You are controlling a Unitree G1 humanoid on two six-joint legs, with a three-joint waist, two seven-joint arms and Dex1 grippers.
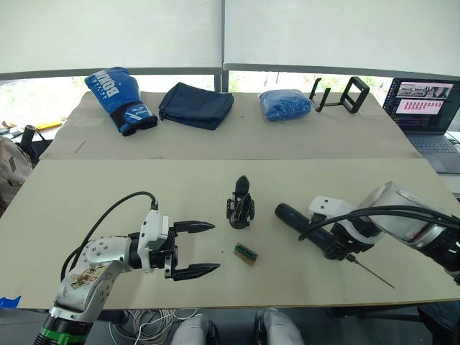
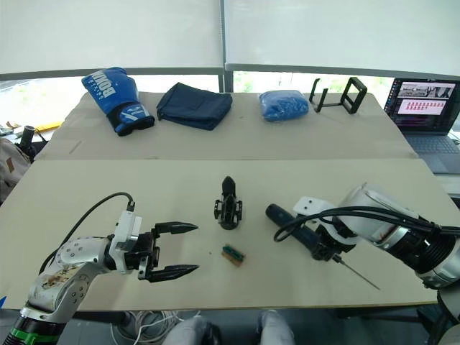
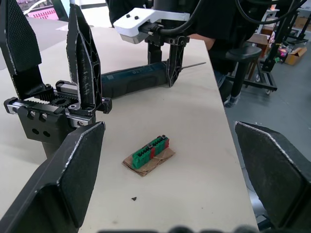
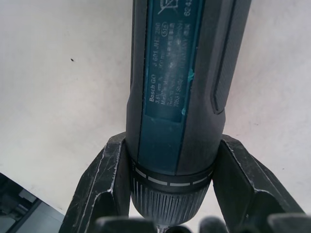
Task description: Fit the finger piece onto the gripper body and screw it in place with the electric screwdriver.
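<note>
The gripper body stands upright mid-table. In the left wrist view it carries two upright pointed black fingers; I cannot tell which of them is the finger piece. The electric screwdriver lies on the table to its right, thin bit pointing toward the front right. My right gripper is shut on the screwdriver near its ribbed collar, a finger pressed against each side. My left gripper hovers open left of the body, holding nothing.
A small green-and-brown block lies in front of the gripper body. On the far table sit a blue boxing glove, a dark folded cloth, a blue bundle, a black stand and a laptop.
</note>
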